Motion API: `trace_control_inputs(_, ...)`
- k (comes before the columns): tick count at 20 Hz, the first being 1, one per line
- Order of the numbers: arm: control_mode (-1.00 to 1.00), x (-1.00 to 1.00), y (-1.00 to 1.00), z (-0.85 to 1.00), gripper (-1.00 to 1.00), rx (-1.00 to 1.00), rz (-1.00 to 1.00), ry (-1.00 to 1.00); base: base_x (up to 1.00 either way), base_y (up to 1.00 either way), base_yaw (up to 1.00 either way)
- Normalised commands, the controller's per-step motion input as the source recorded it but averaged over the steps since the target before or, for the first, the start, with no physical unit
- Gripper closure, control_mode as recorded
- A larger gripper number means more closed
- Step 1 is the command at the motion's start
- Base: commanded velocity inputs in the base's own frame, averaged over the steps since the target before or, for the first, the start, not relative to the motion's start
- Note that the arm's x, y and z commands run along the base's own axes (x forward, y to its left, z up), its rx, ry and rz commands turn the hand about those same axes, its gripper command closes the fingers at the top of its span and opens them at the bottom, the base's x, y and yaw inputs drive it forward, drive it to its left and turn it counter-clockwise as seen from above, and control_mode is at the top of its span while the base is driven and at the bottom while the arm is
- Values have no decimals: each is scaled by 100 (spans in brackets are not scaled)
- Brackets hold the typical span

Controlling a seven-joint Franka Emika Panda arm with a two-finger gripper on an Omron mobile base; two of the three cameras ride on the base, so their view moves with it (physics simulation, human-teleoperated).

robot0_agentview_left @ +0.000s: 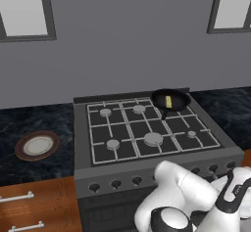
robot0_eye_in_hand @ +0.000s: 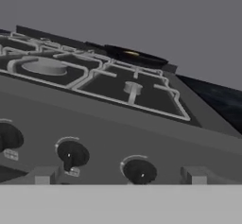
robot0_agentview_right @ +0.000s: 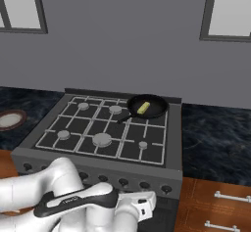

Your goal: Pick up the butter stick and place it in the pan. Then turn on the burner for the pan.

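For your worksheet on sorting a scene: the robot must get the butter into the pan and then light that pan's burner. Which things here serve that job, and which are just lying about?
Part of the job:
- butter stick, already lying in the pan
- pan, on the back right burner
- stove knobs, not yet turned
- gripper, open, near the knobs

Just lying about:
- brown-rimmed plate on the counter
- drawers

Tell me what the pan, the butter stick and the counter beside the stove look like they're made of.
The pan: probably dark metal, matte black with almost no shine. The butter stick: a soft-looking pale yellow block, plain and unwrapped as far as I can tell. The counter: looks like polished dark stone, going by its pale marbled veins.
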Motion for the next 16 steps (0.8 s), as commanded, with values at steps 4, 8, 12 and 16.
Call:
trace_control_inputs(4,-100,20,-20,-29,-100,0,0,-3,0,0,0)
trace_control_inputs(8,-100,29,-1,-15,-100,0,0,-3,0,0,0)
trace_control_inputs(12,-100,29,0,-23,-100,0,0,-3,0,0,0)
trace_control_inputs(16,-100,31,0,-26,-100,0,0,0,0,0,0)
